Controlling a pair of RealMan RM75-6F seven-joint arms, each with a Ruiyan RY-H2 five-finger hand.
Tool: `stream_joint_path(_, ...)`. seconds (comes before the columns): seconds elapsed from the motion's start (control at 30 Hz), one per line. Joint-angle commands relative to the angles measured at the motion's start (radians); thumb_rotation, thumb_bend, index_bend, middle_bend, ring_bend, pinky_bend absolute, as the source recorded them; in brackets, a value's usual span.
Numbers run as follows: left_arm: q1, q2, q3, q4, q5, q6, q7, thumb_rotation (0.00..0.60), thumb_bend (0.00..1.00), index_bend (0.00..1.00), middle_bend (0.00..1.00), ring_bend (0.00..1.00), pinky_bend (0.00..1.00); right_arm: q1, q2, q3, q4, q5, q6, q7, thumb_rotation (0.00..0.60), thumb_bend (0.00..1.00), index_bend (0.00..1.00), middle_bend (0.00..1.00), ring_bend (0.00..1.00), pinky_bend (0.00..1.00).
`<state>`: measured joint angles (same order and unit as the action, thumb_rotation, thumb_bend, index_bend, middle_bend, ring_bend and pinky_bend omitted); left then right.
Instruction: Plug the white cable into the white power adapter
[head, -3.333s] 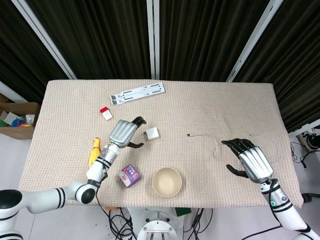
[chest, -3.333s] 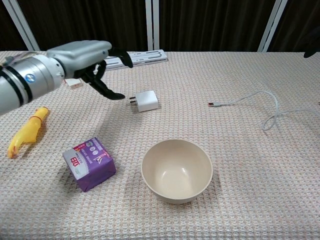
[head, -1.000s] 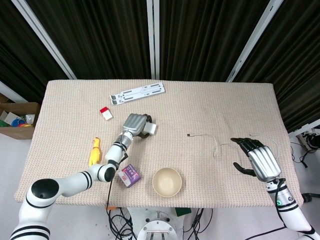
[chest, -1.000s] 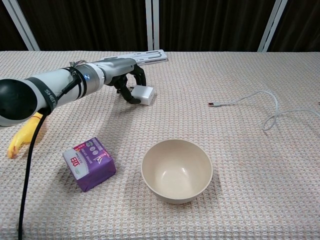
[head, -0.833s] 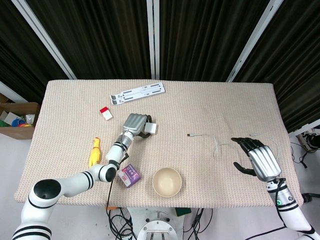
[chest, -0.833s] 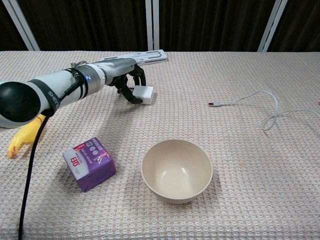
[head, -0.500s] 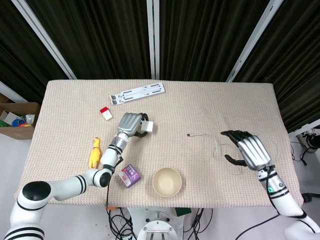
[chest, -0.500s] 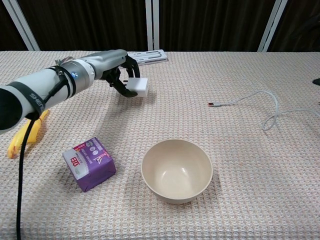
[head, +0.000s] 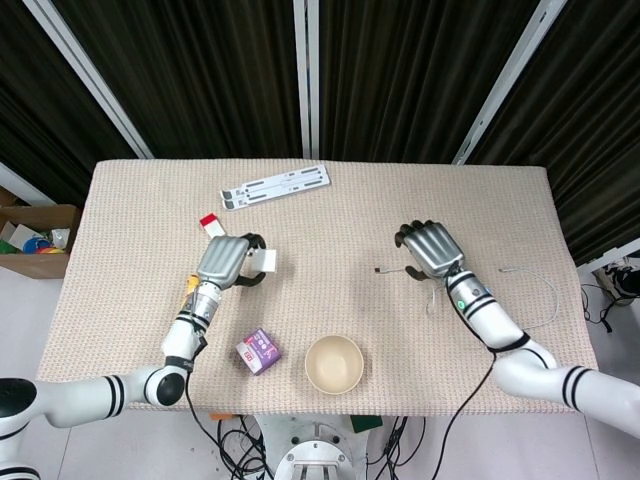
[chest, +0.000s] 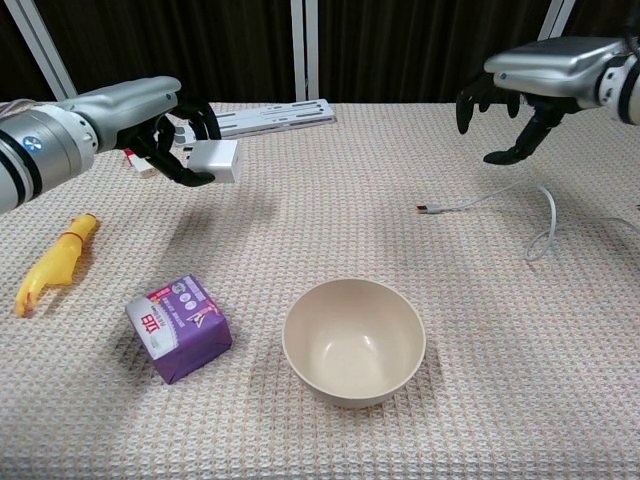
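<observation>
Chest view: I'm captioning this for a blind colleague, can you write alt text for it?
The left hand holds the white power adapter above the table, while the right hand hovers open above the white cable. A beige bowl, purple packet and yellow toy lie nearer the camera.

I count one white power adapter (chest: 217, 160), one white cable (chest: 520, 208), one beige bowl (chest: 354, 341), one purple packet (chest: 179, 327), one yellow toy (chest: 55, 262), one white strip (head: 275, 186), one small red-and-white box (head: 211, 225), my two hands (head: 224, 262) (head: 430, 247)
</observation>
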<state>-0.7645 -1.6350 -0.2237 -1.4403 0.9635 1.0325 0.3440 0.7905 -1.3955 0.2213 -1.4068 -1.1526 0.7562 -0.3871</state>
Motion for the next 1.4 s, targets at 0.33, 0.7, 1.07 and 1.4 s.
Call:
stream_joint_path(0.33, 0.006, -0.005, 0.008, 0.020, 0.003, -0.026, -0.019, 0.558, 0.22, 0.60, 0.55, 0.73, 0.97, 0.101, -0.196, -0.041, 0.186, 0.160, -0.075, -0.090, 0.600, 0.32, 0.45, 0.26, 0.14, 0.31)
stream_joint_path(0.7, -0.004, -0.024, 0.009, 0.047, 0.016, -0.052, -0.033, 0.555, 0.22, 0.60, 0.54, 0.73, 0.97, 0.105, -0.251, -0.061, 0.212, 0.258, -0.025, -0.129, 0.600, 0.34, 0.50, 0.23, 0.06, 0.21)
stream_joint_path(1.07, -0.002, -0.022, 0.007, 0.051, 0.018, -0.059, -0.036, 0.557, 0.22, 0.60, 0.54, 0.73, 0.97, 0.116, -0.298, -0.057, 0.265, 0.286, -0.029, -0.107, 0.600, 0.37, 0.52, 0.23, 0.06, 0.21)
stream_joint_path(1.4, 0.004, -0.023, 0.012, 0.058, 0.028, -0.062, -0.050, 0.556, 0.22, 0.60, 0.53, 0.73, 0.97, 0.126, -0.305, -0.066, 0.270, 0.315, -0.025, -0.134, 0.600, 0.41, 0.54, 0.23, 0.06, 0.21)
